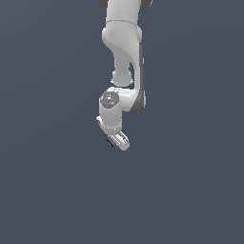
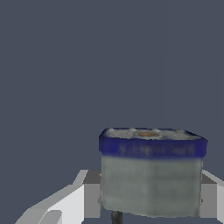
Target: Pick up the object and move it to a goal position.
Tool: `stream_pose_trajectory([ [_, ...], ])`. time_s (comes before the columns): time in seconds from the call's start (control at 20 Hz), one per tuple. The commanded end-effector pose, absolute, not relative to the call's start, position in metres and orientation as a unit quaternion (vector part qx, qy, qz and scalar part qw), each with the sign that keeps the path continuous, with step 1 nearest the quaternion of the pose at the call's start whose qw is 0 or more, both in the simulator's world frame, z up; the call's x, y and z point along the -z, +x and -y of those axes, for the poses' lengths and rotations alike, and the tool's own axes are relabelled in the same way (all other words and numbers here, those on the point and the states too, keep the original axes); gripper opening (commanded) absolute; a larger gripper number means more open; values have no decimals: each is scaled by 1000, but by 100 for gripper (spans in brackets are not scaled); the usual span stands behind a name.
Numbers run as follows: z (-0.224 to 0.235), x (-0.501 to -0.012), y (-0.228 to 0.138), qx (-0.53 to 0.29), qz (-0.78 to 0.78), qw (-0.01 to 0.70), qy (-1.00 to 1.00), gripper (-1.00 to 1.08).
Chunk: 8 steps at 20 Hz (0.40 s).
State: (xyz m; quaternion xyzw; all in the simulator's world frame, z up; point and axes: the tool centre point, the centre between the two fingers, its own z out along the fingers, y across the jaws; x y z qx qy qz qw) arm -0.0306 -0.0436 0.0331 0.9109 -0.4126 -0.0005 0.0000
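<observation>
The object (image 2: 151, 175) shows between the fingertips, its lower edge in view; outside it (image 1: 110, 142) seems a mere speck.

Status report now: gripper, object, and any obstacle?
Gripper shut on the object. Fingers flank its grey sides. No obstacle in view.

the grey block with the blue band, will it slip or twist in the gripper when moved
The grey block looks rigid and boxy, with flat sides, so the fingers flanking it should hold it squarely. It is tiny next to the gripper, so probably light. Whether its surface is slippery cannot be told.
</observation>
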Motion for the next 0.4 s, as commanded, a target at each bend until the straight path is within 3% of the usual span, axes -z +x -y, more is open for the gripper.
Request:
stream_pose_trajectory([
  [0.0, 42, -35, -38, 0, 413, 0, 911, -100],
  [0.35, 39, -37, -46, 0, 413, 0, 911, -100],
])
